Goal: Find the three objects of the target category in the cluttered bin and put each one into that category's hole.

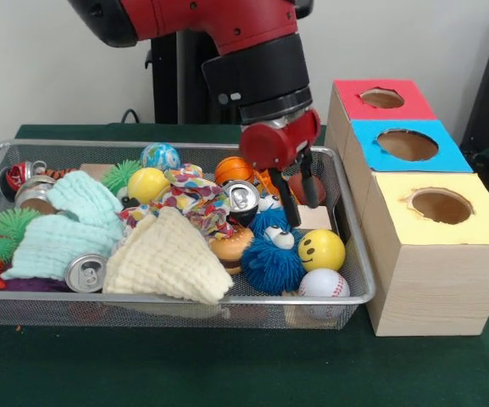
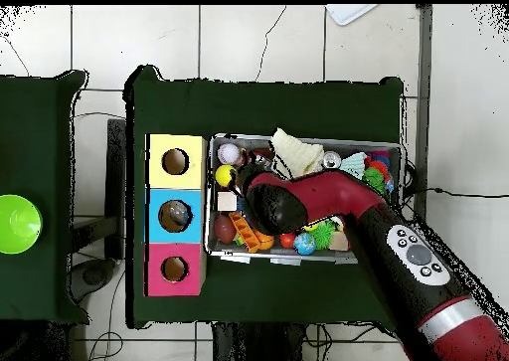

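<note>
Wire-mesh bin [image 1: 358, 254] crammed with balls, cans, cloths; red-and-black gripper [image 1: 299, 199] hangs open-fingered above fuzzy blue ball [image 1: 271, 254], probably picking a target.

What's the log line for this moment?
gripper: open, empty | position: over wire bin right end, above blue fuzzy toy | boxes: beside bin
</note>
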You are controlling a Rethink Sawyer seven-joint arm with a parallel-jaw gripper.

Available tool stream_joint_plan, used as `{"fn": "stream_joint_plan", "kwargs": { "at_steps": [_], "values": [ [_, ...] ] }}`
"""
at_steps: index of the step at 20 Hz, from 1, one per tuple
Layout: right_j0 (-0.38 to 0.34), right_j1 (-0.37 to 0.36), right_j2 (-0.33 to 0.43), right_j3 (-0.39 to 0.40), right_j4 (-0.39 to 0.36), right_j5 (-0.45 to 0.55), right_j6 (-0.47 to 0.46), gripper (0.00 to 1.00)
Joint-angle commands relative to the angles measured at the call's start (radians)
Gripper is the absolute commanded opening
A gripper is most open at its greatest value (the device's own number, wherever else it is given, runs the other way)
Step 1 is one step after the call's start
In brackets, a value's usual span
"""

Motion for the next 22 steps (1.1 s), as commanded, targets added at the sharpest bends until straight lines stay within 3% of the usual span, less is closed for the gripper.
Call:
{"fn": "stream_joint_plan", "kwargs": {
  "at_steps": [1,5,8,18,22],
  "values": [
    [0.087,0.031,-0.203,-0.147,-0.171,0.024,0.067,1.00],
    [0.143,0.034,-0.274,-0.189,-0.225,0.024,0.109,1.00],
    [0.152,0.026,-0.291,-0.210,-0.254,0.037,0.080,1.00],
    [0.116,-0.031,-0.260,-0.230,-0.268,0.113,-0.074,1.00],
    [0.144,-0.016,-0.308,-0.262,-0.282,0.121,-0.031,1.00]
  ]
}}
